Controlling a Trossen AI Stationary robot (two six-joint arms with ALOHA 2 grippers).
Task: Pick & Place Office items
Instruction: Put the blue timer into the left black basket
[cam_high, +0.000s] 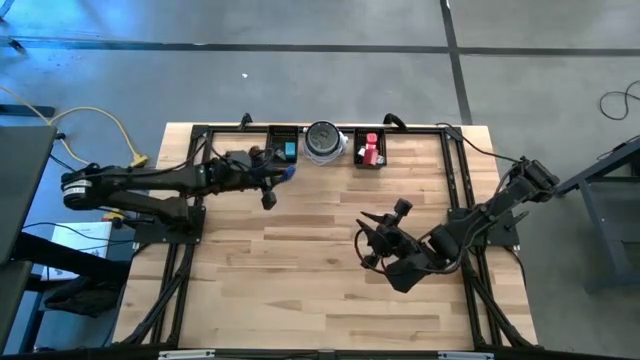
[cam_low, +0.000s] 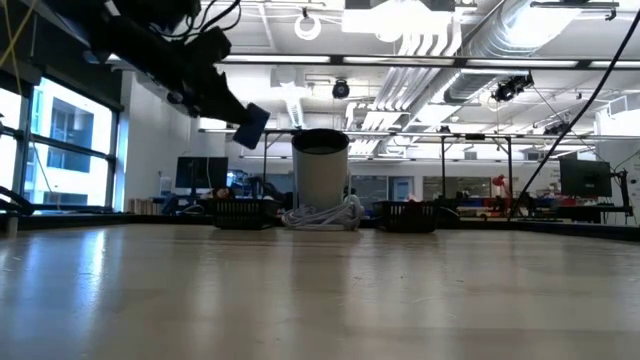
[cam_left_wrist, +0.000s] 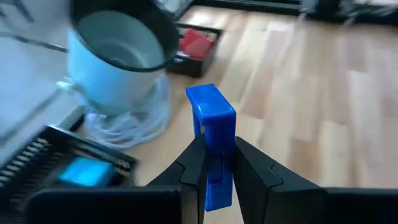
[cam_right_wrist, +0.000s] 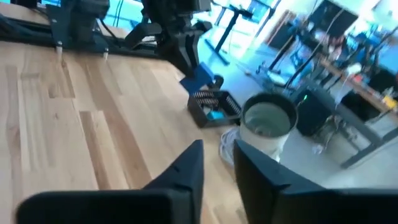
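My left gripper (cam_high: 277, 177) is shut on a small blue block (cam_left_wrist: 211, 118) and hangs above the table just near of the left black tray (cam_high: 283, 147). A teal piece (cam_high: 290, 150) lies in that tray, and red pieces (cam_high: 371, 150) lie in the right black tray (cam_high: 368, 150). The low view shows the blue block (cam_low: 250, 126) high in the air. My right gripper (cam_high: 368, 243) is open, well above the table's right middle, touching nothing. My left gripper pinches the blue block between its two fingers (cam_left_wrist: 249, 165), which are on the block's lower half (cam_left_wrist: 216, 163). The upper end (cam_left_wrist: 210, 102) sticks out past the fingertips. The block is lifted clear of the table, in the air beside the left tray.
A tall white container (cam_high: 324, 142) stands on a coil of white cord (cam_left_wrist: 134, 124) between the two trays at the far edge. A dark frame (cam_high: 455, 180) borders the table on its far, left and right sides. Bare wood (cam_high: 300, 270) fills the middle and near part.
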